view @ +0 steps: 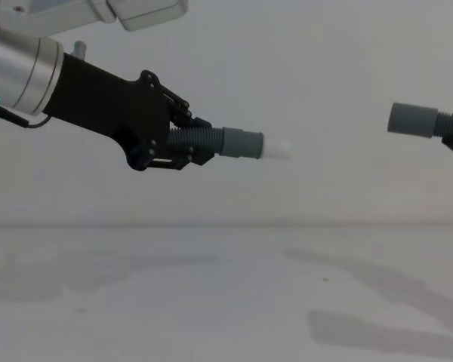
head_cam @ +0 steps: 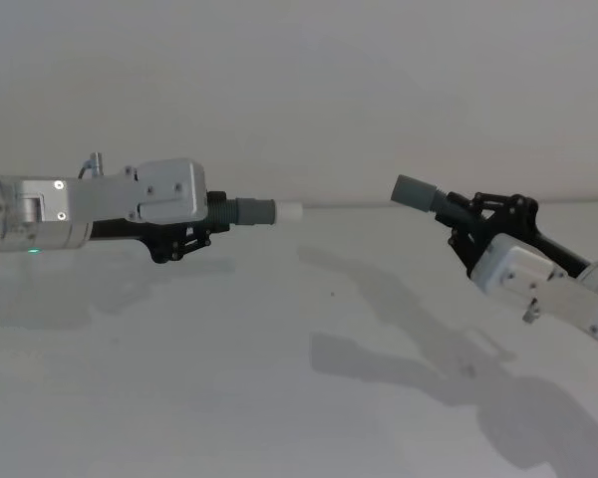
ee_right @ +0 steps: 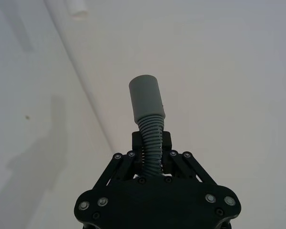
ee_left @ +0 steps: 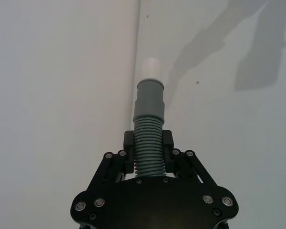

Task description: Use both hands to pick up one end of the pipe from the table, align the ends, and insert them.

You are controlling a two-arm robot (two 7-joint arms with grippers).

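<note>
Grey ribbed hose, light and springy rather than stiff by the look of it, is what I have in both arms. My left gripper [head_cam: 217, 213] is clamped on the ribbed body of the left pipe piece [view: 204, 141], just behind its smooth left cuff [view: 241, 143]. The whitish tip [view: 278, 148] points across at the other arm. The right gripper [head_cam: 454, 211] is clamped the same way on the right pipe piece [ee_right: 151, 136]. Its right cuff [head_cam: 416, 191] faces across toward the left arm, tilted a little upward (the ribs bend just past the jaws). Both pieces hang above the counter [head_cam: 279, 398], ends well apart and not yet in line. I judge that holding close behind each cuff is right, since a grip farther back would let the soft ribs flex on insertion. The smooth cuffs look slippery, so the ribs give better purchase.
</note>
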